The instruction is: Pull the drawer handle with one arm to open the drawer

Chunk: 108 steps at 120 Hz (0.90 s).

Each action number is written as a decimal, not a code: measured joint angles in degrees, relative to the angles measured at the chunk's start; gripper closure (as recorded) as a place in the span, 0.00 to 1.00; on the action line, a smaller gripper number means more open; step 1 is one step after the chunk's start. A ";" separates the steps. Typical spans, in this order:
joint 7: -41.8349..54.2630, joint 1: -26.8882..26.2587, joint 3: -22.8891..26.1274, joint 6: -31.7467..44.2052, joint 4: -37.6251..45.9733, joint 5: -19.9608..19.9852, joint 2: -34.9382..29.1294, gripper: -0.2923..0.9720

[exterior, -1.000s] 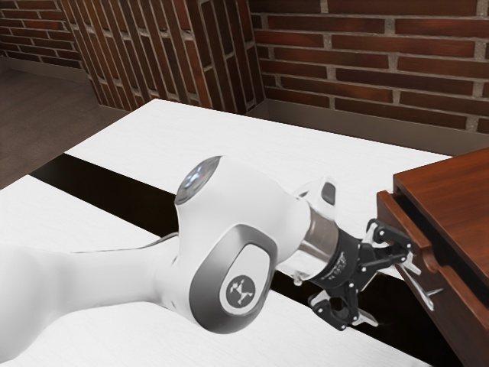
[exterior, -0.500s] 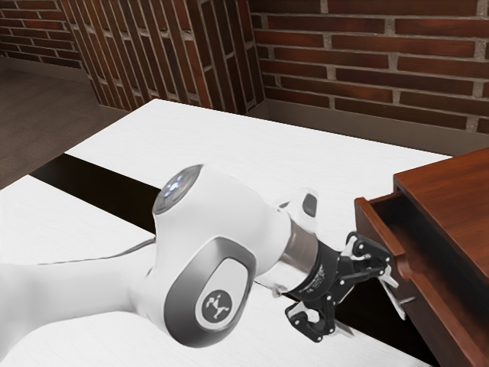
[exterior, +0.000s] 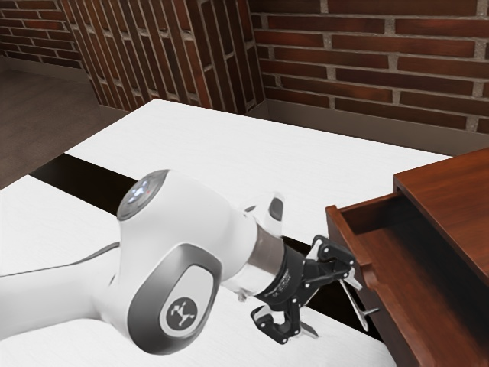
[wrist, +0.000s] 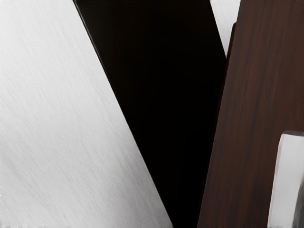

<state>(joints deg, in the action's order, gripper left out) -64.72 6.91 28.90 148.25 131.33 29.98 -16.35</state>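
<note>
A dark wooden cabinet [exterior: 451, 195] stands at the exterior view's right. Its top drawer [exterior: 397, 256] is pulled well out, showing its hollow inside. A silver bar handle [exterior: 361, 300] hangs on the drawer's front panel [exterior: 345, 229]. My black gripper [exterior: 330, 303] is right at that panel, open. Its upper finger [exterior: 341, 264] reaches the handle and the lower finger [exterior: 290, 329] hangs apart, below and to the left. In the wrist view the brown drawer front [wrist: 251, 118] is close, with the pale handle [wrist: 287, 180] at its edge.
The white table [exterior: 229, 153] carries a black stripe [exterior: 99, 187] that runs under my arm toward the cabinet, also seen as the black stripe [wrist: 161, 104] beside the drawer. A brick wall [exterior: 367, 53] stands behind the table.
My hand has drawn back toward the exterior view's left, and the drawer has slid out with it, from a narrow gap to a wide opening.
</note>
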 joint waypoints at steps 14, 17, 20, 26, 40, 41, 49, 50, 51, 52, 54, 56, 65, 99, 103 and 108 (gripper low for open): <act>-0.05 0.01 -0.06 -0.33 1.58 0.69 -1.89 0.23; -0.06 0.02 -0.07 -0.38 1.84 0.79 -2.21 0.23; -0.08 0.02 -0.06 -0.43 2.15 0.89 -2.56 0.23; -0.09 0.03 -0.07 -0.52 2.76 1.06 -3.37 0.23; -0.13 0.03 -0.49 -0.88 4.66 1.24 -5.94 0.23; -0.14 0.03 -0.50 -0.91 4.80 1.25 -6.10 0.23; -0.16 0.03 -0.59 -1.13 5.44 1.58 -6.96 0.23; -0.16 0.03 -0.59 -1.15 5.49 1.61 -7.07 0.23; -0.16 0.03 -0.59 -1.19 5.57 1.64 -7.17 0.23; -0.16 0.03 -0.59 -1.23 5.64 1.68 -7.27 0.23; -0.17 0.03 -0.60 -1.31 5.77 1.74 -7.42 0.23; -0.17 0.04 -0.60 -1.39 5.87 1.80 -7.59 0.23; -0.19 0.05 -0.62 -1.68 6.70 2.02 -8.74 0.23; -0.23 -0.01 -1.80 -2.82 10.28 2.07 -13.30 0.23; -0.23 -0.04 -2.24 -3.04 10.74 2.06 -13.95 0.23; -0.24 -0.10 -2.63 -3.36 11.29 2.09 -14.70 0.23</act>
<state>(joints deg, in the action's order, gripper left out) -64.96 6.81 26.27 144.90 142.62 32.08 -31.05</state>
